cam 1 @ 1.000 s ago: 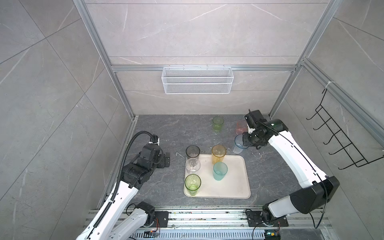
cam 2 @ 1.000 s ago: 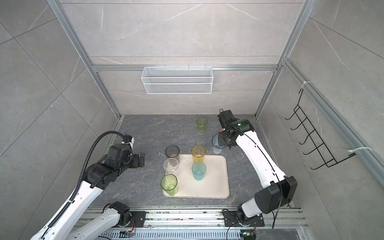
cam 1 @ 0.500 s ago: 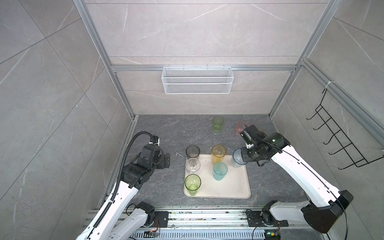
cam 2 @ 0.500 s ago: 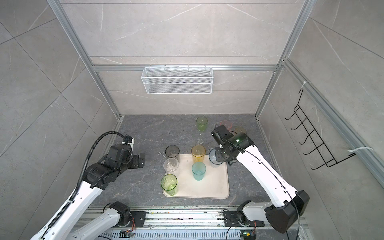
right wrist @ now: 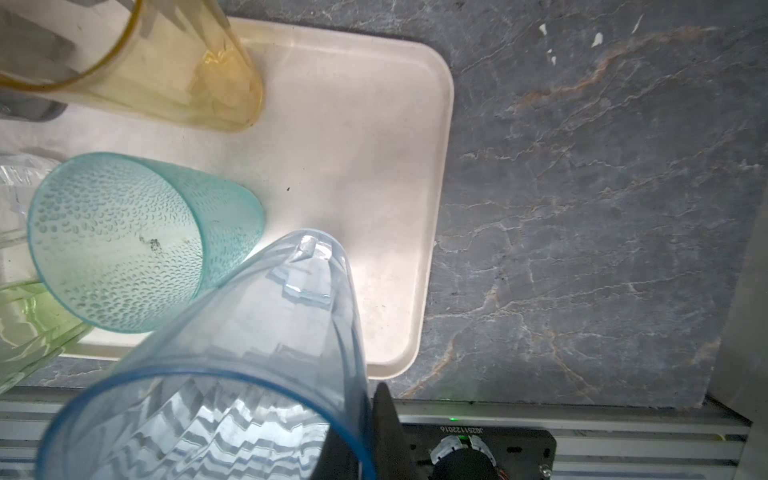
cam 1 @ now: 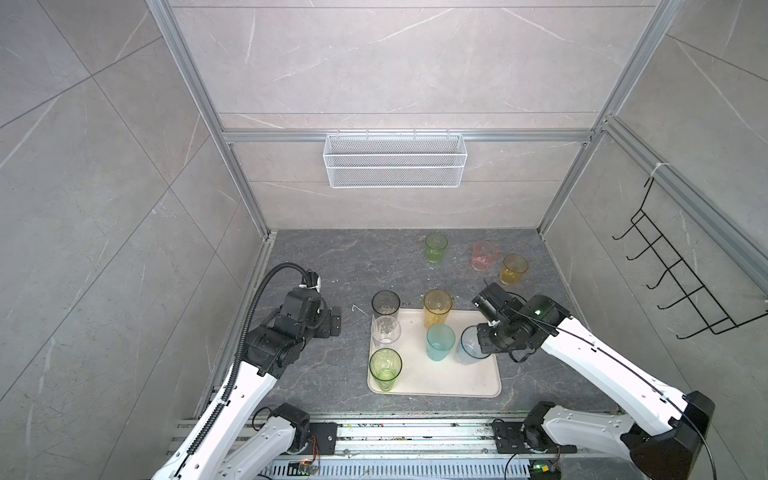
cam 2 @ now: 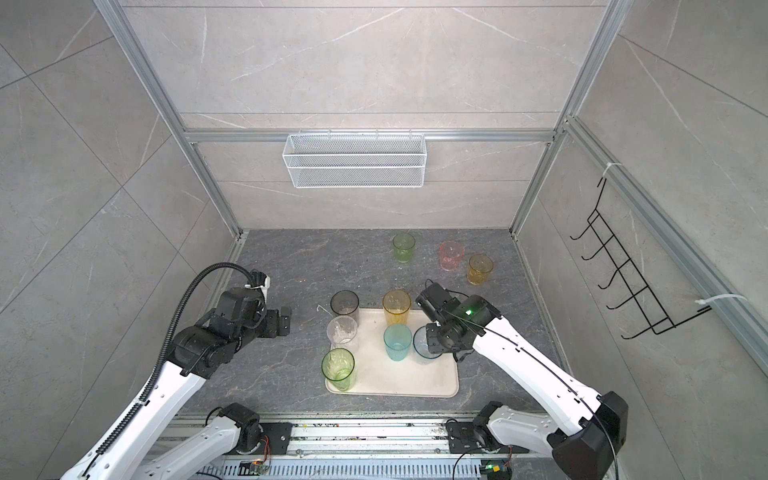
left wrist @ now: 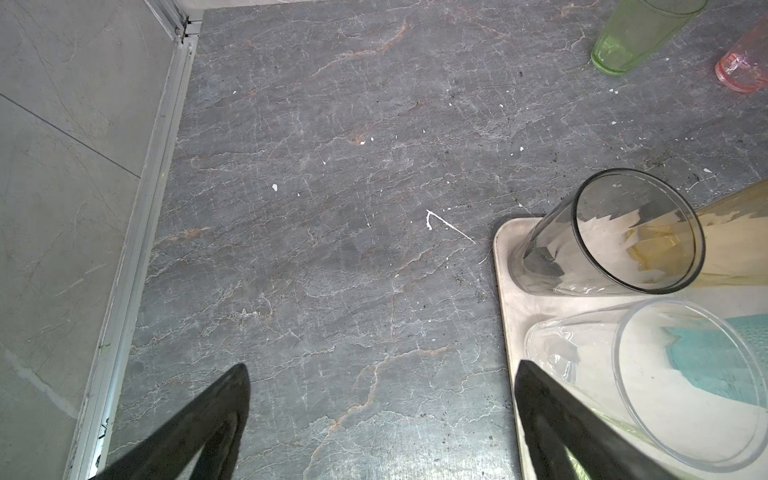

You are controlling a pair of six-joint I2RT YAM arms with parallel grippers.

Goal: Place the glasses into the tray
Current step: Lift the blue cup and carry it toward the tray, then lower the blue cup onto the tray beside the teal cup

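Note:
The cream tray (cam 1: 457, 384) (right wrist: 374, 124) lies at the front centre of the floor. On it stand a smoky grey glass (cam 1: 385, 305) (left wrist: 611, 232), a clear glass (cam 1: 386, 331), a green one (cam 1: 385, 368), a tall amber one (cam 1: 437, 309) and a teal one (cam 1: 440, 341) (right wrist: 124, 241). My right gripper (cam 1: 484, 351) (right wrist: 365, 436) is shut on the rim of the blue glass (cam 1: 467, 349) (right wrist: 257, 345), just right of the teal one over the tray; whether its base touches is unclear. Green (cam 1: 436, 247), pink (cam 1: 484, 255) and amber (cam 1: 513, 269) glasses stand behind. The left gripper (cam 1: 334, 322) (left wrist: 380, 374) hangs open, empty, left of the tray.
A white wire basket (cam 1: 395, 166) hangs on the back wall and a black hook rack (cam 1: 685, 286) on the right wall. A metal rail (cam 1: 395, 436) runs along the front edge. A small white scrap (left wrist: 446, 224) lies on the floor near the tray's corner.
The right arm has carried the blue glass from the back right of the floor forward to the tray, beside the teal glass. The left arm has stayed still.

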